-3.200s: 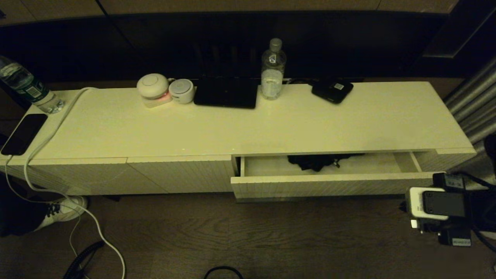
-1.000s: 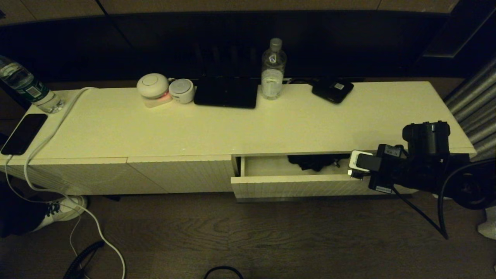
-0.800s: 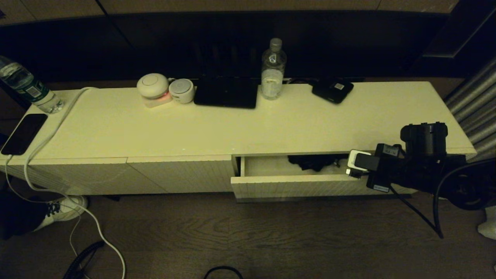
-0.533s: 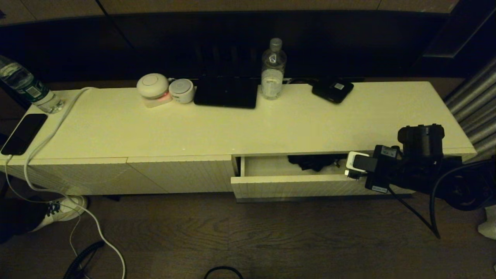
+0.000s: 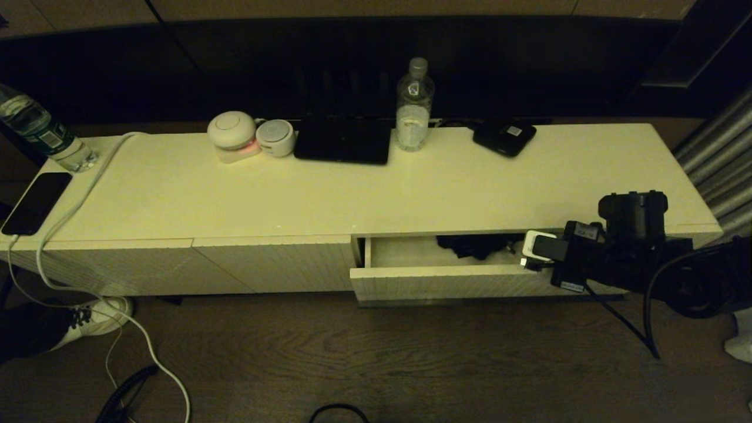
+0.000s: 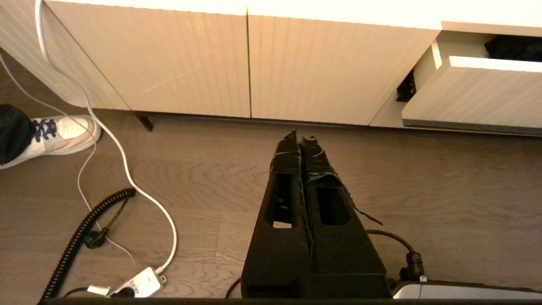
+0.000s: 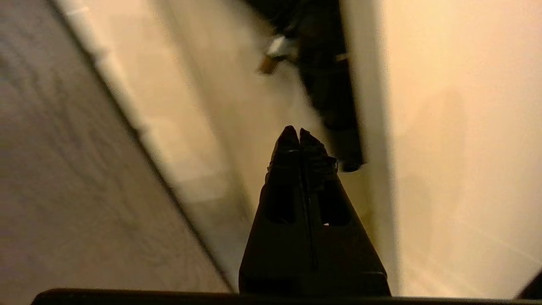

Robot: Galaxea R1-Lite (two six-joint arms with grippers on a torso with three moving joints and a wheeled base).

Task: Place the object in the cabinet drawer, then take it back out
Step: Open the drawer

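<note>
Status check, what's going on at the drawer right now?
Right gripper shut, empty, over open drawer. Dark object inside at the back. Left gripper shut, parked over floor. Nothing blocking.

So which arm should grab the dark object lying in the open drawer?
Right. The right gripper, fingers shut, already sits over the open cabinet drawer beside the dark object. The left gripper hangs shut over the floor, facing closed panels. Right would probably need to open first.

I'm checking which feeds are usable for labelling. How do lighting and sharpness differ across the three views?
Head view: dim, but the dark object in the cabinet drawer is readable. Left wrist view: bright and sharp, shut left gripper crisp. Right wrist view: smeared, drawer contents indistinct beyond the shut right gripper.
</note>
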